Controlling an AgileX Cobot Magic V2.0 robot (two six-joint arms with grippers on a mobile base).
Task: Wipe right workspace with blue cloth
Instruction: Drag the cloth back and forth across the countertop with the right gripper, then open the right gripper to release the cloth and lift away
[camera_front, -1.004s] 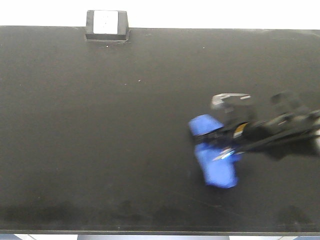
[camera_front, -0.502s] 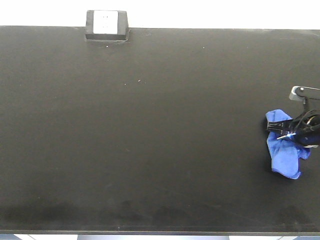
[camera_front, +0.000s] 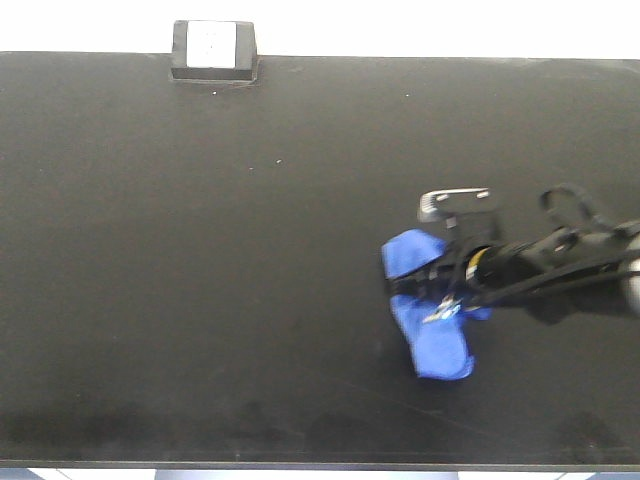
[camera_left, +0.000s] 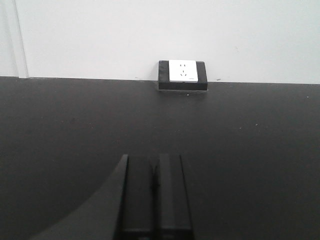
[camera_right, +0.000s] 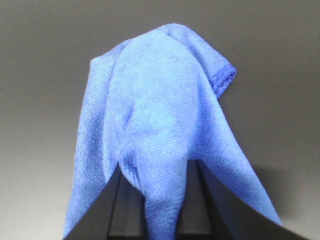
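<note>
The blue cloth (camera_front: 428, 310) lies crumpled on the black table (camera_front: 250, 280), right of centre. My right gripper (camera_front: 440, 290) reaches in from the right edge and is shut on the cloth, pressing it to the surface. In the right wrist view the cloth (camera_right: 160, 120) is bunched between the two dark fingers (camera_right: 131, 210) and spreads out ahead of them. My left gripper (camera_left: 154, 195) shows only in the left wrist view, shut and empty, well above the table and pointing at the back wall.
A black socket box with a white face (camera_front: 213, 50) sits at the table's back edge, left of centre; it also shows in the left wrist view (camera_left: 182, 75). A white wall runs behind the table. The table's front edge (camera_front: 320, 465) runs along the bottom.
My right gripper swept the cloth to the far right edge half a second ago and has now dragged it back left to about where it was a second ago.
</note>
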